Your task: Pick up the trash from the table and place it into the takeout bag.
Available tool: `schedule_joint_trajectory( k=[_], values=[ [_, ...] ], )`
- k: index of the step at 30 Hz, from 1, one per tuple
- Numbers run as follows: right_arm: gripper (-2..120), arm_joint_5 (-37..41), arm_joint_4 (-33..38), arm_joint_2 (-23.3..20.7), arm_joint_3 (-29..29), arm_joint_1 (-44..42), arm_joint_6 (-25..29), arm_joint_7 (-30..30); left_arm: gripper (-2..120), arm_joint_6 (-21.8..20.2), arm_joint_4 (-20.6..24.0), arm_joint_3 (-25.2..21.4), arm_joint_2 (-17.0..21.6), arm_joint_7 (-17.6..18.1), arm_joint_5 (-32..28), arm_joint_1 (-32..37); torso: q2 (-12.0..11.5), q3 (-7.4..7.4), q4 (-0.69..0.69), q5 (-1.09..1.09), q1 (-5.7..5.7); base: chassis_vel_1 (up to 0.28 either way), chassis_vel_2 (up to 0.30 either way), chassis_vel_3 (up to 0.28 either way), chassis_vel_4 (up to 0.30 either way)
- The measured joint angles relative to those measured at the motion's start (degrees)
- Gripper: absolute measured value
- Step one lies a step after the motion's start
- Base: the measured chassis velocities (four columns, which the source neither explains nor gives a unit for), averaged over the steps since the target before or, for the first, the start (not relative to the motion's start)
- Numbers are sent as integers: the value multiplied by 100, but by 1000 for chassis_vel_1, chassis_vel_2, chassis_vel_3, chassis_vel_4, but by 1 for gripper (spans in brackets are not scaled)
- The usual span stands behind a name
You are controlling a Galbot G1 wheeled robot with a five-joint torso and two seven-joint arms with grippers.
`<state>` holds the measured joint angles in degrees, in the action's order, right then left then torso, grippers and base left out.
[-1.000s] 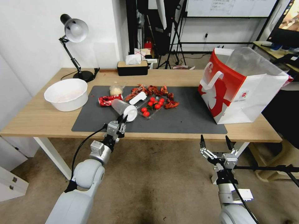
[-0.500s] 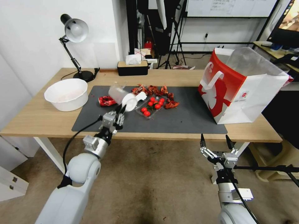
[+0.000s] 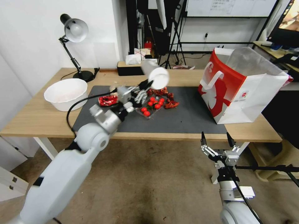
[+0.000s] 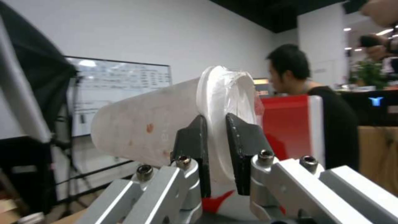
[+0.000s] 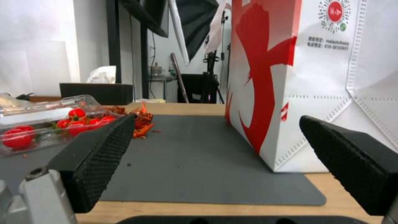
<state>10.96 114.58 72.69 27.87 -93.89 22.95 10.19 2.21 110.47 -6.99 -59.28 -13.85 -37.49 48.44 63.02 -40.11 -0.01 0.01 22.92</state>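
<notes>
One clear cup (image 3: 154,75) in left claw (image 3: 149,83)

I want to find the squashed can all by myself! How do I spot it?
Find the long wooden table and the dark grey mat on it. Near the mat's left edge, beside the big white bowl, lies the crushed red can. It is shiny, crumpled metal, unlike the round tomatoes in their clear tray.

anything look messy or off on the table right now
Yes. Red crayfish shells lie strewn on the dark grey mat, beside a crushed red can. The left end effector holds the clear cup tipped sideways, pinched by its white lid.
</notes>
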Motion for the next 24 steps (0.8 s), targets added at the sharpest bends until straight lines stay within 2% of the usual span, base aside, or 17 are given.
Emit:
schedule_joint_trajectory(
  k=[1,4,5,8,9,10,12,13,14,17,18,21,24],
  values=[
    [99,0,0,0,0,0,0,0,10,0,0,0,0,0,0,0,0,0,0,0,0,0,0,0,0],
    [100,1,0,-120,0,55,-44,12,10,-1,-161,609,61,-4,-264,-531,0,0,1,-1,1,0,0,0,0],
    [100,1,0,-120,0,55,-44,12,10,-1,-161,609,61,-4,-264,-531,0,0,1,-1,1,0,0,0,0],
    [100,21,-23,-252,-2,164,-126,33,10,5,-519,1451,-7,-2,-462,-1320,0,0,2,-2,1,0,0,0,0],
    [100,21,-23,-252,-2,164,-126,33,10,5,-519,1451,-7,-2,-462,-1320,0,0,2,-2,1,0,0,0,0],
    [100,25,-45,-280,-3,192,-140,35,10,8,-630,1645,-62,-1,-504,-1562,0,0,1,2,1,0,0,0,0],
    [100,34,-120,-335,-1,258,-159,46,7,6,-1056,2253,-338,16,-726,-2398,0,0,0,2,1,0,0,0,0],
    [100,36,-145,-345,1,284,-161,48,7,1,-1238,2453,-476,30,-831,-2693,0,0,-1,2,1,0,0,0,0],
    [100,36,-145,-345,1,284,-161,48,7,1,-1238,2453,-476,30,-831,-2693,0,0,-1,2,1,0,0,0,0],
    [100,39,-176,-350,24,326,-168,57,7,-13,-1965,3216,-1075,97,-1180,-3715,0,0,0,2,1,0,0,0,0],
    [100,39,-176,-350,24,326,-168,57,7,-13,-1965,3216,-1075,97,-1180,-3715,0,0,0,2,1,0,0,0,0],
    [100,40,-179,-349,43,329,-168,58,7,-9,-2361,3513,-1458,97,-1281,-4238,0,0,-1,1,2,0,0,0,0],
    [100,41,-180,-343,49,331,-168,59,7,-7,-2571,3629,-1670,88,-1353,-4499,0,0,0,2,1,0,0,0,0]
  ],
)
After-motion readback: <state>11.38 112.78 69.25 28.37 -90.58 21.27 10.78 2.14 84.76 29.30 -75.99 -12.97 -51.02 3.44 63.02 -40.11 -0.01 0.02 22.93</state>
